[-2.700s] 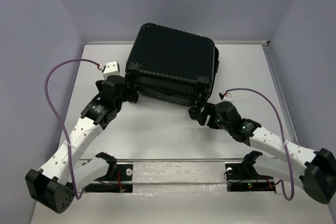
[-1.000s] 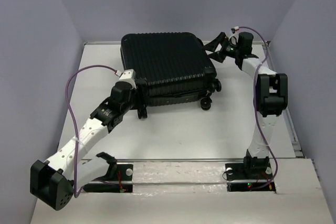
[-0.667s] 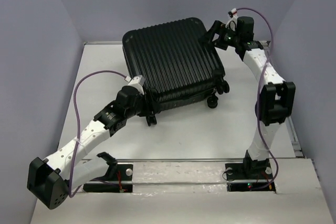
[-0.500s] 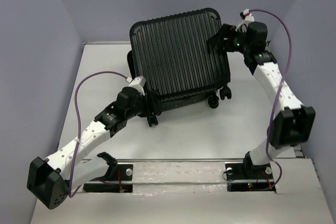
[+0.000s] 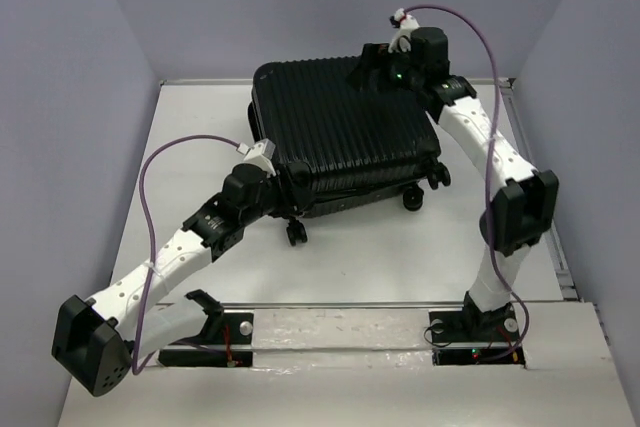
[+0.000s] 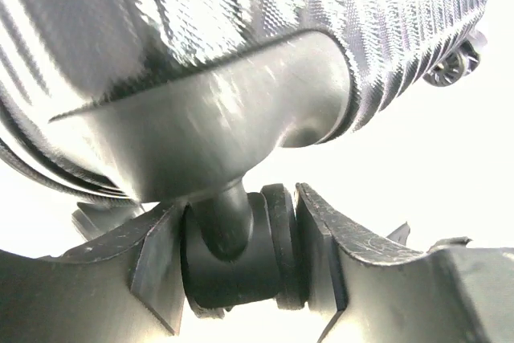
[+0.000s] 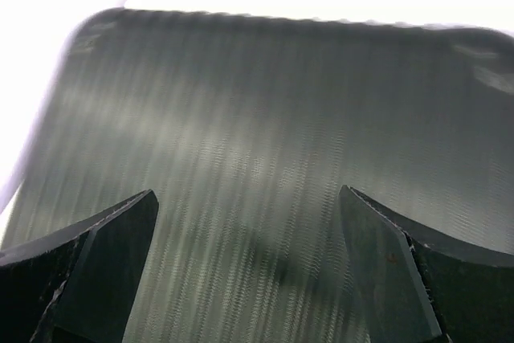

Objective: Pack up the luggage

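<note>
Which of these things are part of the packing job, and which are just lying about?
Part of the job:
- black suitcase
- its wheel, clamped by the left gripper
- right gripper, open above the suitcase's ribbed shell

Not part of it, only fixtures:
- white table
- purple cables running along the arms

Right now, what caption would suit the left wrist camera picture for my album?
Left gripper clamps a small black wheel beneath the ribbed shell of the black luggage.
</note>
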Robot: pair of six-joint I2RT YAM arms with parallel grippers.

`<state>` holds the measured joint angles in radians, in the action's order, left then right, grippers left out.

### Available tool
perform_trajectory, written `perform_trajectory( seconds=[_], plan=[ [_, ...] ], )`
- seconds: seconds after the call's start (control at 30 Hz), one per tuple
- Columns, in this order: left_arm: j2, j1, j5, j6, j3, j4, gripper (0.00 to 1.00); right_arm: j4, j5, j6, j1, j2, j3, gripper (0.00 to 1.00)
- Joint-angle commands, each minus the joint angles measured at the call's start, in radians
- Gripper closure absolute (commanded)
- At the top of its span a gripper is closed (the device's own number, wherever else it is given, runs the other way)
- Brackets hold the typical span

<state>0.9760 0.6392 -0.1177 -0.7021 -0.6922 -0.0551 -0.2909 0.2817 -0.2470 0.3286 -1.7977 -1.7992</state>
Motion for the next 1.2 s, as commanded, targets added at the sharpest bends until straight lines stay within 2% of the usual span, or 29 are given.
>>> perform_trajectory(
  seconds=[0.0,0.03,0.1,0.13,0.2,0.23,0.27,0.3,0.33,0.4,0.43,0.47,0.5,0.53,0.63,0.73,0.87,1.03,1.17],
  plan=[
    [-0.025,0.031,-0.103,0.079,-0.047,0.209,0.94,-0.227,-0.001,-0.009,0.026,-0.172,-0.314,0.0],
    [-0.025,0.031,-0.097,0.082,-0.047,0.207,0.94,-0.278,-0.071,-0.002,0.026,-0.202,-0.418,0.0],
    [-0.023,0.031,-0.096,0.093,-0.049,0.204,0.94,-0.272,-0.075,0.005,0.026,-0.169,-0.422,0.0],
    [-0.023,0.033,-0.088,0.096,-0.05,0.204,0.94,-0.263,-0.061,0.009,0.026,-0.096,-0.399,0.0],
    [-0.017,0.033,-0.08,0.099,-0.052,0.208,0.94,-0.153,-0.032,-0.001,0.041,0.022,-0.197,0.01],
    [-0.014,0.031,-0.079,0.098,-0.053,0.21,0.94,-0.095,-0.018,-0.008,0.052,0.093,-0.096,0.05],
    [-0.014,0.031,-0.076,0.098,-0.053,0.222,0.94,0.024,0.008,-0.018,0.088,0.165,0.011,0.07],
    [-0.008,0.031,-0.074,0.095,-0.055,0.227,0.94,0.082,0.02,-0.038,0.119,0.304,0.211,0.1],
    [-0.004,0.031,-0.074,0.089,-0.058,0.23,0.94,0.125,0.016,-0.041,0.154,0.372,0.307,0.12],
    [0.0,0.033,-0.066,0.082,-0.061,0.239,0.94,0.232,-0.006,-0.06,0.231,0.484,0.482,0.16],
    [0.003,0.033,-0.065,0.078,-0.063,0.242,0.94,0.258,-0.041,-0.08,0.315,0.573,0.633,0.21],
    [0.003,0.033,-0.054,0.069,-0.064,0.245,0.94,0.322,-0.064,-0.101,0.396,0.607,0.705,0.21],
    [0.003,0.033,-0.05,0.062,-0.064,0.25,0.94,0.341,-0.09,-0.101,0.397,0.633,0.772,0.22],
    [0.0,0.033,-0.043,0.056,-0.06,0.259,0.94,0.358,-0.157,-0.124,0.467,0.665,0.887,0.23],
    [-0.014,0.033,-0.022,0.017,-0.04,0.285,0.94,0.439,-0.213,-0.163,0.567,0.675,1.047,0.24],
    [-0.028,0.034,-0.002,-0.023,-0.024,0.316,0.94,0.496,-0.326,-0.153,0.665,0.655,1.093,0.23],
    [-0.025,0.033,0.009,-0.071,-0.018,0.374,0.94,0.649,-0.38,-0.185,0.698,0.585,1.173,0.19],
    [-0.008,0.034,0.003,-0.115,-0.02,0.419,0.94,0.847,-0.466,-0.251,0.747,0.399,1.212,0.11],
    [-0.003,0.034,0.004,-0.137,-0.021,0.437,0.94,0.97,-0.561,-0.311,0.773,0.255,1.198,0.11]
  ],
)
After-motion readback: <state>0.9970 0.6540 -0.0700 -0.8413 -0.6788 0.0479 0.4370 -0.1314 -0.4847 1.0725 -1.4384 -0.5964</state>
